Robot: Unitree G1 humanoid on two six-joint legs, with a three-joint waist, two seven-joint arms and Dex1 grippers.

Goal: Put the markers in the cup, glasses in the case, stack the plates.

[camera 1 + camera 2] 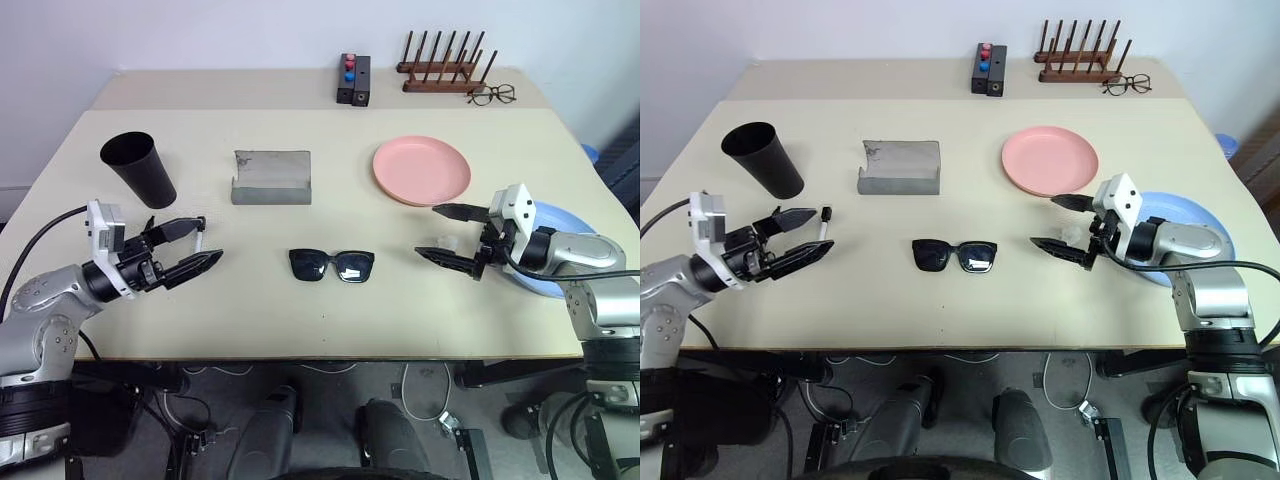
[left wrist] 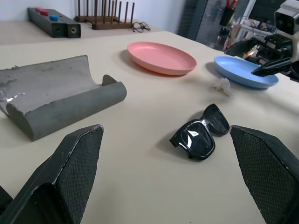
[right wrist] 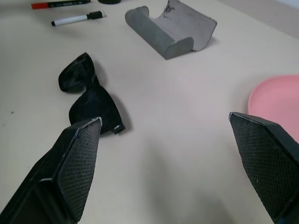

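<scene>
The black sunglasses (image 1: 332,265) lie folded at the table's front centre, between my two grippers. My left gripper (image 1: 208,242) hovers open to their left, over the white-bodied marker (image 1: 825,222). Beside that one lies a marker with a red end (image 3: 60,4). Behind them, the black cup (image 1: 140,168) stands at the left. The grey case (image 1: 271,178) lies open at the back centre. To its right sits the pink plate (image 1: 421,169). My right gripper (image 1: 428,230) is open and empty, to the left of the blue plate (image 1: 565,225), which my right arm partly covers.
A small crumpled clear scrap (image 1: 447,241) lies just by the right gripper. At the table's far edge stand a black box with red and blue buttons (image 1: 353,80), a wooden peg rack (image 1: 445,70) and thin-framed spectacles (image 1: 492,95).
</scene>
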